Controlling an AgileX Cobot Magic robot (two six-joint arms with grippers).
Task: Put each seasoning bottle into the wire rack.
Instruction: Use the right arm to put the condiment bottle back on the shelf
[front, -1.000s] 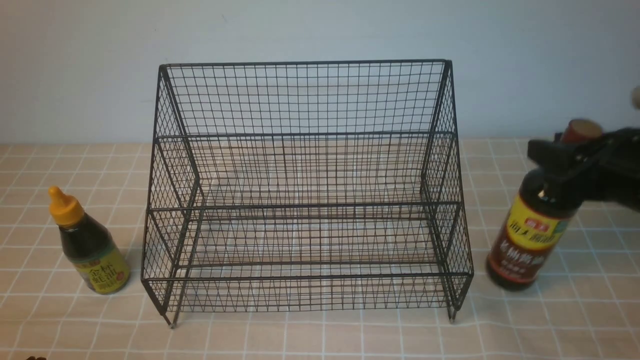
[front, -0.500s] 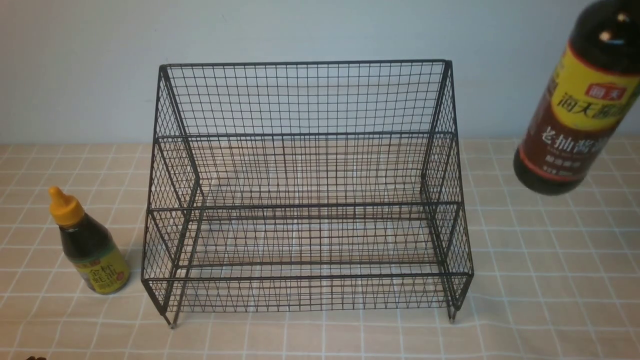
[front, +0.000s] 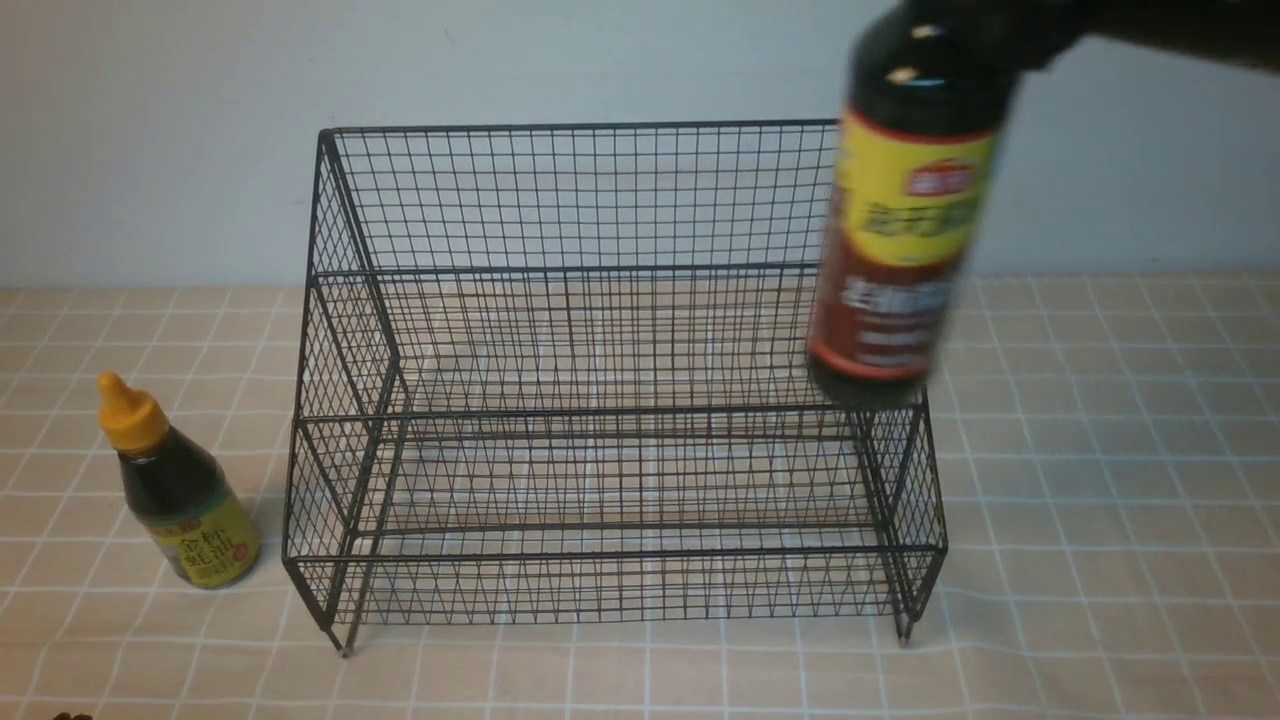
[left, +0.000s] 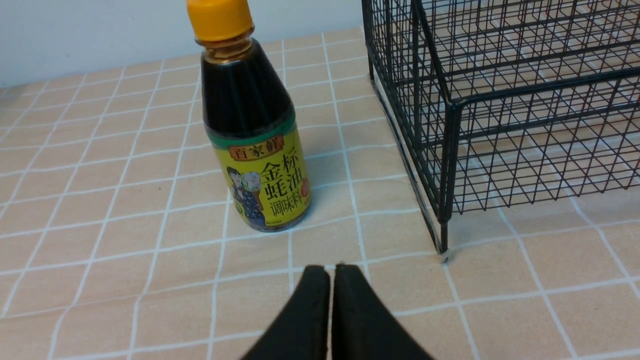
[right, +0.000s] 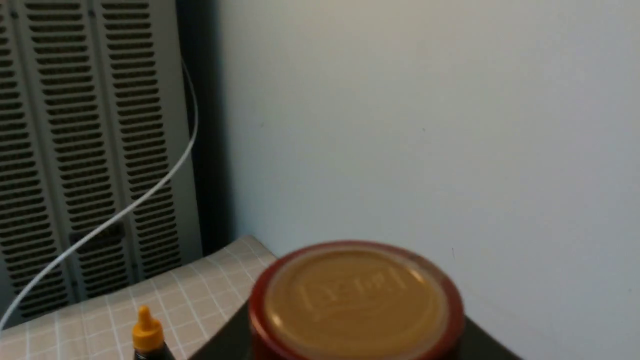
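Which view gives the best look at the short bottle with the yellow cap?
The left wrist view: the short bottle stands close up, label readable. The front view shows it small but whole; the right wrist view mainly its cap.

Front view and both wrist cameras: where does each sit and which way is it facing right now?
Front: between the arms, facing forward at the wire rack; the right arm holds the tall bottle aloft.
Left wrist: low, facing the short bottle; the shut left gripper shows.
Right wrist: over the tall bottle's cap, facing the wall; the grip itself unseen.
Shared: all three see the short bottle.
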